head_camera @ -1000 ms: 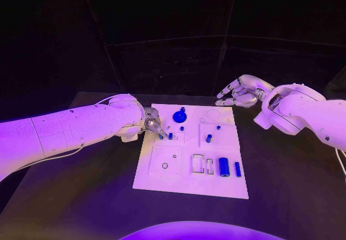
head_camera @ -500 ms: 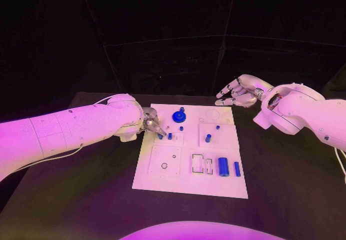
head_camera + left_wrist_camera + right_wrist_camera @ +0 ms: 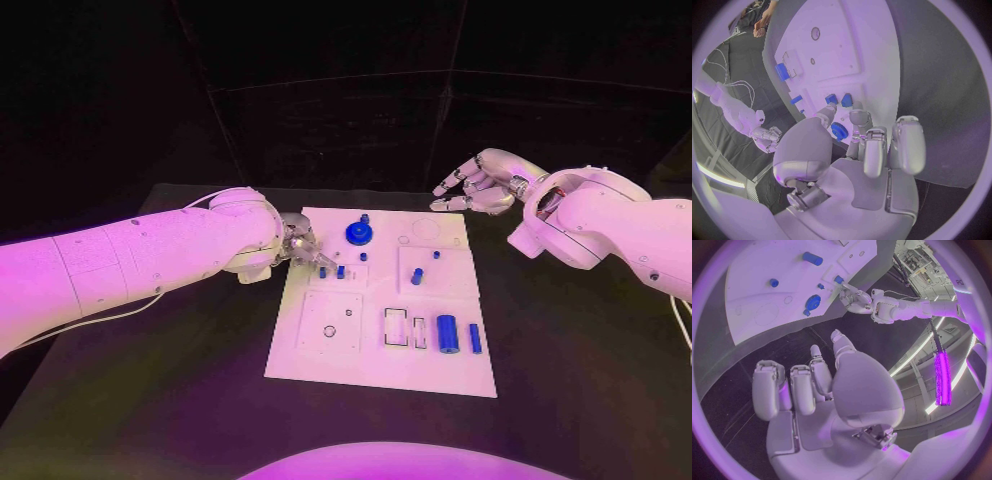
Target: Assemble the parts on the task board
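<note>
The white task board [image 3: 378, 370] lies in the middle of the table. My left hand [image 3: 299, 243] hovers at the board's far left edge, fingers partly curled and holding nothing. Just past its fingertips two small blue pegs [image 3: 322, 271] [image 3: 340, 270] stand side by side in the board; the left wrist view shows these two pegs [image 3: 831, 99] clear of my left hand [image 3: 861, 145]. A blue round knob [image 3: 359, 233] sits at the far middle. A blue cylinder [image 3: 447, 333] and a thin blue bar [image 3: 475, 338] lie near the right edge. My right hand [image 3: 483, 183] hangs empty, fingers apart, beyond the far right corner.
More small blue pegs [image 3: 417, 276] [image 3: 437, 254] stand on the board's right half. Empty slots [image 3: 395, 327] and a small hole [image 3: 330, 331] mark the near half. Black table surrounds the board on all sides.
My left hand has hardly moved and is still beside the left peg; the peg stands free. The right hand has not moved.
</note>
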Available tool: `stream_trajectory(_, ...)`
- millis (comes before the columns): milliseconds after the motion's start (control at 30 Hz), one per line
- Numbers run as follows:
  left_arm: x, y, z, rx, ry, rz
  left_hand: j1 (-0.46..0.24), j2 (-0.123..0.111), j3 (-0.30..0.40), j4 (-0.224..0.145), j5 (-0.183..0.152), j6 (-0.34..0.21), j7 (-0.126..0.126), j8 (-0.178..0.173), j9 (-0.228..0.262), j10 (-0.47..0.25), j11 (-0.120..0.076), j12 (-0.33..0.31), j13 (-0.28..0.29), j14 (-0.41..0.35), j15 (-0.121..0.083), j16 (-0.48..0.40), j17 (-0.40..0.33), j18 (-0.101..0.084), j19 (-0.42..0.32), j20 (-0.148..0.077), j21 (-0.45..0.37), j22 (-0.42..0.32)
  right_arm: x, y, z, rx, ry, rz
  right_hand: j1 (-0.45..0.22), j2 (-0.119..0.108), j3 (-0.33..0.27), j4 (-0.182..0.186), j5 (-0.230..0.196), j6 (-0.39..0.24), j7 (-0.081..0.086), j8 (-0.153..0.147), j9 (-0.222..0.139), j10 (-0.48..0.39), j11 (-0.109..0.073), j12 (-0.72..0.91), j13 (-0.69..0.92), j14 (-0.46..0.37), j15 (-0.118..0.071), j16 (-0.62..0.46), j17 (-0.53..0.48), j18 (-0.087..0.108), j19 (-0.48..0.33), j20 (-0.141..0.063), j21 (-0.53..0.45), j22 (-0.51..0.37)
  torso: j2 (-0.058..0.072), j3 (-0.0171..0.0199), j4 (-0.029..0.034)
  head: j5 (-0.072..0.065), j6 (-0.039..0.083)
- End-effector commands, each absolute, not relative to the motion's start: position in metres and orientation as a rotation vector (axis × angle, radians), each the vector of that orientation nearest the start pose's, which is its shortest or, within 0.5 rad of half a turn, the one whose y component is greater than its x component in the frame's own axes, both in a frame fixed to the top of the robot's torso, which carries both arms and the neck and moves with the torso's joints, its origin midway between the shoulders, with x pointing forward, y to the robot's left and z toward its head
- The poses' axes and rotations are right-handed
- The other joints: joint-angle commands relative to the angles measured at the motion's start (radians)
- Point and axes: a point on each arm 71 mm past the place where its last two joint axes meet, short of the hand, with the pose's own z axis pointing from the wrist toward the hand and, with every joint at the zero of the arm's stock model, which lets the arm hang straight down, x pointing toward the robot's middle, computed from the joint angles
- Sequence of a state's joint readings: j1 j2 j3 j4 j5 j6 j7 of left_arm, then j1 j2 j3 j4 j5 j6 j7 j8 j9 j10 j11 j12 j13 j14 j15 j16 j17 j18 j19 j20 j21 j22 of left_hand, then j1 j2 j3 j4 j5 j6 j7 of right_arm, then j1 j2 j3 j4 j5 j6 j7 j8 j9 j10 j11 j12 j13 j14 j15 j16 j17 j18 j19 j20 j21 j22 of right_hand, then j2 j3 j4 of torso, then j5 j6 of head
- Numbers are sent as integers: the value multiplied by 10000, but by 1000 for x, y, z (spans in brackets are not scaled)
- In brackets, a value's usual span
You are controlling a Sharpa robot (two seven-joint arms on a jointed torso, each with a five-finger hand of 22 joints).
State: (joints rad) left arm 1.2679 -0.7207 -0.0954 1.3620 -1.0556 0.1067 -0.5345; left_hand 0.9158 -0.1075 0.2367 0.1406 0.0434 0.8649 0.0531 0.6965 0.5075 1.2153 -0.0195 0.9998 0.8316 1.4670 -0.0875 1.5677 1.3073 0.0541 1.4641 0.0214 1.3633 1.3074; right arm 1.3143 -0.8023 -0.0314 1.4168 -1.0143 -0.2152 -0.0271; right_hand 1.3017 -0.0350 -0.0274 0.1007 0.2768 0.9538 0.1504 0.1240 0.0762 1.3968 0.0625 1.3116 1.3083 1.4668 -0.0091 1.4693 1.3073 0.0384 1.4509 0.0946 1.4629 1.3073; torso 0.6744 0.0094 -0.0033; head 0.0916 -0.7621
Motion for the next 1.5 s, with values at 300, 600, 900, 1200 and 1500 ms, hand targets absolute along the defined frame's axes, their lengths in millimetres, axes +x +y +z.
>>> stream_trajectory(300,514,213,-207,-4388,20950,-6732,1224,564,-903,-51,100,-915,495,-558,-492,-1546,458,-1450,-1608,932,428,-214,2318,374,-558,363,-1461,-1372,524,-211,-136,1722,17205,8681,-26,88,-47,15,44,20,-10,60,-11,-49,6,-34,346,628,-38,-45,942,143,-45,-3,-65,136,2,5,-4,-9,43)
stream_trajectory(600,518,187,-187,-2945,18241,-9781,3840,1002,-73,-1407,93,-1672,1102,-1197,-1263,-3574,1021,-2881,-2772,-1276,955,-3894,-1641,1246,-3134,814,-6293,-5991,525,-210,-136,1730,17159,8680,-38,96,-65,26,47,13,-9,62,-14,-54,7,-40,339,626,-38,-54,931,145,-49,-4,-72,126,6,-2,-31,-68,142)
stream_trajectory(900,520,160,-184,308,16955,-9630,4437,250,1466,-2395,52,-774,1219,-2286,-2524,-3606,1259,-4348,-4559,-2845,1172,-5558,-3657,1294,-3781,1044,-6598,-6014,526,-209,-136,1716,17046,8752,1,108,-74,8,73,0,-8,66,-19,-182,7,-215,189,599,-39,-132,818,175,-120,-5,-144,-20,2,13,-35,-142,209)
stream_trajectory(1200,524,141,-202,2648,17404,-8308,4060,-161,1744,-2526,63,-329,1028,-2966,-3197,-3784,1263,-5143,-5573,-2217,1128,-5046,-3749,1294,-3386,1059,-6341,-5864,526,-206,-136,1694,17056,8818,28,133,-83,0,98,-12,-6,72,-22,-242,7,-292,123,576,-40,-194,734,191,-159,-8,-189,-102,9,6,-29,-194,236)
stream_trajectory(1500,528,132,-216,3490,17953,-7543,3873,-230,1379,-2412,63,159,952,-3470,-3621,-3486,1188,-5444,-6194,-805,1050,-3223,-2229,919,-1834,979,-4239,-3924,526,-205,-135,1733,16916,8811,50,152,-90,-6,127,-26,-4,74,-27,-280,7,-342,80,564,-41,-229,690,201,-185,-9,-220,-156,3,4,-26,-235,214)
